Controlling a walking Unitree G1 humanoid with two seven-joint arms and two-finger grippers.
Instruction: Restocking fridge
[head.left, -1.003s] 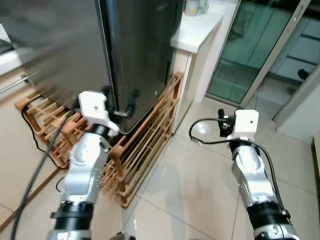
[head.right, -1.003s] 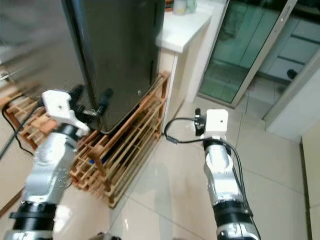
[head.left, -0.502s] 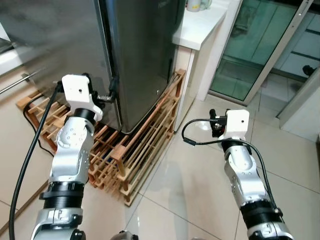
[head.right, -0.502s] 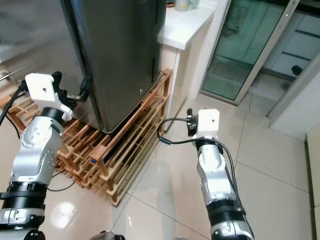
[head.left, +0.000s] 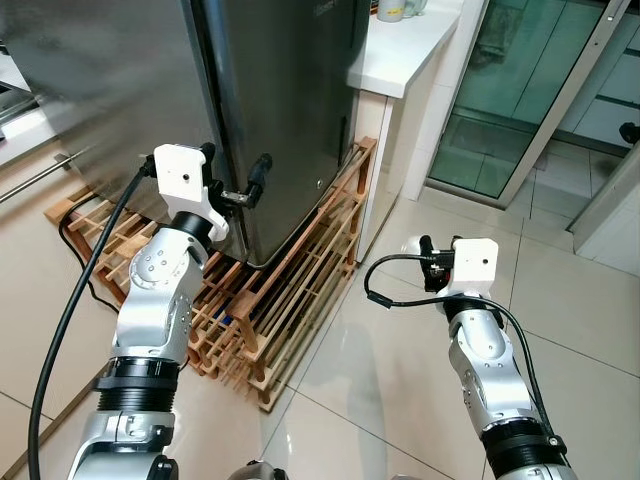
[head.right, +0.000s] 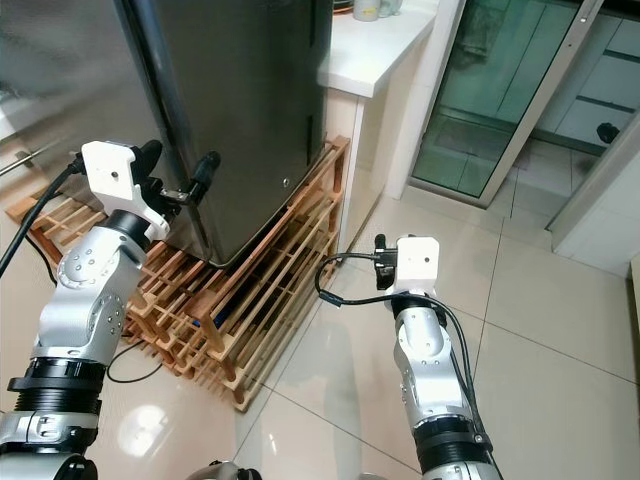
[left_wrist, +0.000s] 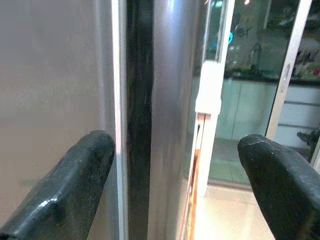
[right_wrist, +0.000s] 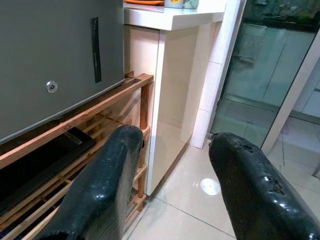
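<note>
Left gripper (head.left: 238, 187) is now straddling the fridge (head.left: 280, 110) corner edge, fingers wide; right gripper (right_wrist: 172, 180) idling, fingers spread.

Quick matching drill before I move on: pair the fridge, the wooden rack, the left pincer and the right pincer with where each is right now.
Things:
1. fridge
2. wooden rack
3. left pincer
4. right pincer

Places:
A. open, at the fridge's front corner edge
B. open, held over the tiled floor, away from the fridge
C. standing on the slatted platform beside the white counter
D. on the floor under the fridge

Pairs: 1-C, 2-D, 3-A, 4-B
</note>
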